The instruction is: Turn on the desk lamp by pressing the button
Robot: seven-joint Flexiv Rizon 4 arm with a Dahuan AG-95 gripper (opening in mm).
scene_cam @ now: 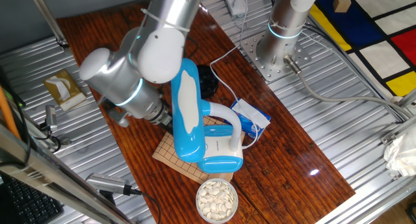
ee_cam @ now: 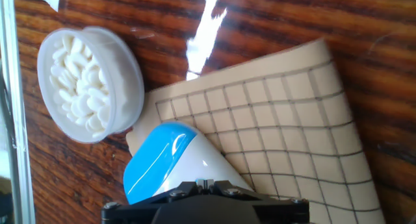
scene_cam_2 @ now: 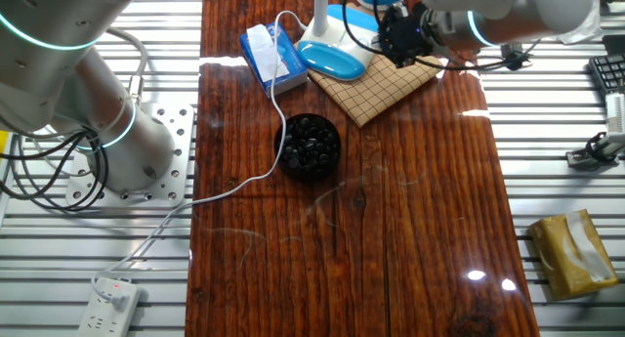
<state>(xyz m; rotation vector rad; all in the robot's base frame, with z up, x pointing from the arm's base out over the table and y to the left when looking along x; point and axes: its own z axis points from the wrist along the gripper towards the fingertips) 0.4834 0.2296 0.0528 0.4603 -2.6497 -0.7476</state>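
The desk lamp (scene_cam: 185,110) stands on a checked board (scene_cam: 179,160). It has a long sky-blue head, a curved white neck and a blue-white base (scene_cam: 221,154). In the hand view the base (ee_cam: 166,162) fills the lower middle. My gripper (ee_cam: 205,183) sits right at the base's white top, its two fingertips closed together with nothing between them. I cannot see the button or any contact with it. In the other fixed view the black gripper (scene_cam_2: 405,34) is beside the base (scene_cam_2: 332,56). In one fixed view the lamp head hides the fingers.
A white bowl of white pieces (scene_cam: 216,199) stands just in front of the lamp and shows in the hand view (ee_cam: 88,81). A black bowl of dark pieces (scene_cam_2: 311,145), a blue-white packet (scene_cam_2: 269,54) and a white cable (scene_cam_2: 234,186) lie on the wooden table (scene_cam_2: 410,230).
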